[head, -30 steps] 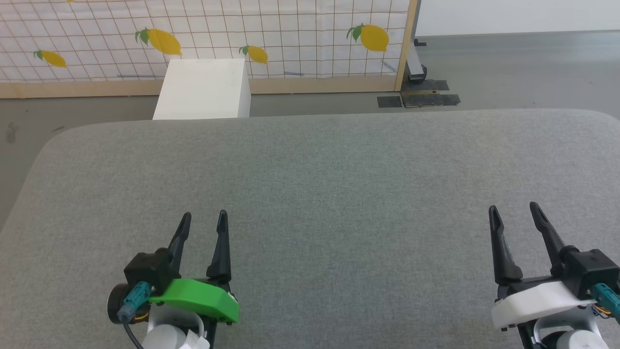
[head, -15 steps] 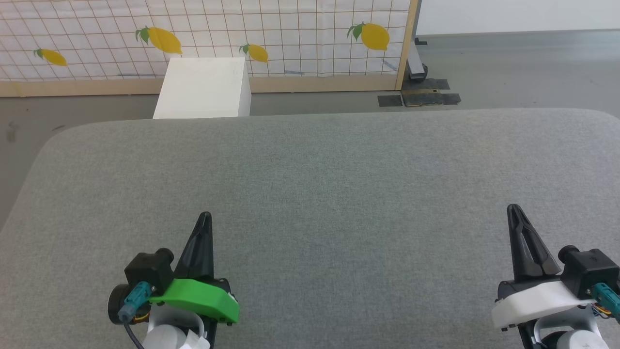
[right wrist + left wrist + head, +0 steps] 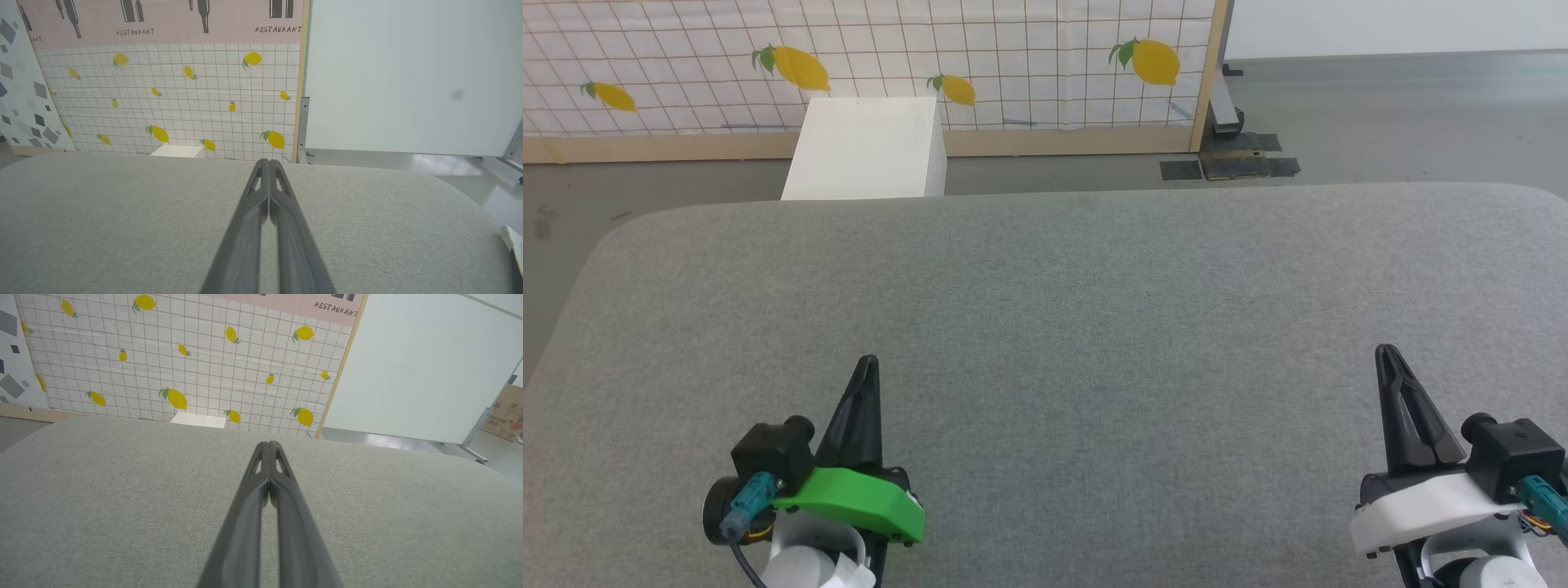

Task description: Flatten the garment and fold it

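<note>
Left claw [image 3: 867,366]: shut tight, holding nothing, at the near left of the surface.
Right claw [image 3: 1385,354]: shut tight too, holding nothing, at the near right.
Surface [image 3: 1094,327]: a wide grey stretch runs between the claws and on to the far edge, which has round corners.
White scrap [image 3: 512,244]: dark-edged, at the right rim of the surface. It may be the garment, but I cannot tell.
White box [image 3: 866,147]: on the floor [image 3: 1380,114], just past the far edge.
Lemon wall [image 3: 1013,65]: behind the box.

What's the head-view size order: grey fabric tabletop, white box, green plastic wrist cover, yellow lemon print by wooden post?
1. grey fabric tabletop
2. white box
3. green plastic wrist cover (near camera: apparent only)
4. yellow lemon print
</note>
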Controlling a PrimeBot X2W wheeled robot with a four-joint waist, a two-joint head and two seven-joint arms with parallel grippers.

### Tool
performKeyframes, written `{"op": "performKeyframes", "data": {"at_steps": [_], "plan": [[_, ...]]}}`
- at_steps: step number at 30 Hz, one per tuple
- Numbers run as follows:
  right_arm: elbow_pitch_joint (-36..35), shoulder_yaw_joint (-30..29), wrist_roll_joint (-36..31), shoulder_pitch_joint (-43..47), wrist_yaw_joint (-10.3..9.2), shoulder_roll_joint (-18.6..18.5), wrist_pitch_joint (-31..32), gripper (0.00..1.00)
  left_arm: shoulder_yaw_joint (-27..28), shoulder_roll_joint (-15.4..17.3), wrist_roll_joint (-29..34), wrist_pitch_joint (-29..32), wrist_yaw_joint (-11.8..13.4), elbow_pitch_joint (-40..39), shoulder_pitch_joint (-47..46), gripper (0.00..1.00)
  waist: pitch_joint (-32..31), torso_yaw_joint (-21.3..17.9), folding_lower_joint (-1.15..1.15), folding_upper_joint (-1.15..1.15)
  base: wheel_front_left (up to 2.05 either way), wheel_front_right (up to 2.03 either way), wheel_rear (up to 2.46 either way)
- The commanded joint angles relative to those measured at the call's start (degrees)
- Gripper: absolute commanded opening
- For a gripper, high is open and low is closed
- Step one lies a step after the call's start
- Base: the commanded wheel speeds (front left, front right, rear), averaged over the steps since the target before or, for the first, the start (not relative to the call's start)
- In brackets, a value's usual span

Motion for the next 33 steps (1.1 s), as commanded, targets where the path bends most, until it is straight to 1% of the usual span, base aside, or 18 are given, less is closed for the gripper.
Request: {"op": "performKeyframes", "data": {"at_steps": [1,33], "plan": [[0.0,0.15,-0.2,-0.09,-0.01,0.02,0.34,0.0,0.19,-0.02,0.99,0.34,0.27,-0.34,0.35,0.0,-0.01,0.01,0.0,0.04,0.0,0.0,0.0],[-0.01,1.39,-1.02,-0.44,-0.04,0.07,2.61,0.0,1.55,-0.09,5.07,4.18,1.34,-3.34,1.64,0.0,-0.16,0.2,0.0,0.16,0.0,0.0,0.0]]}}
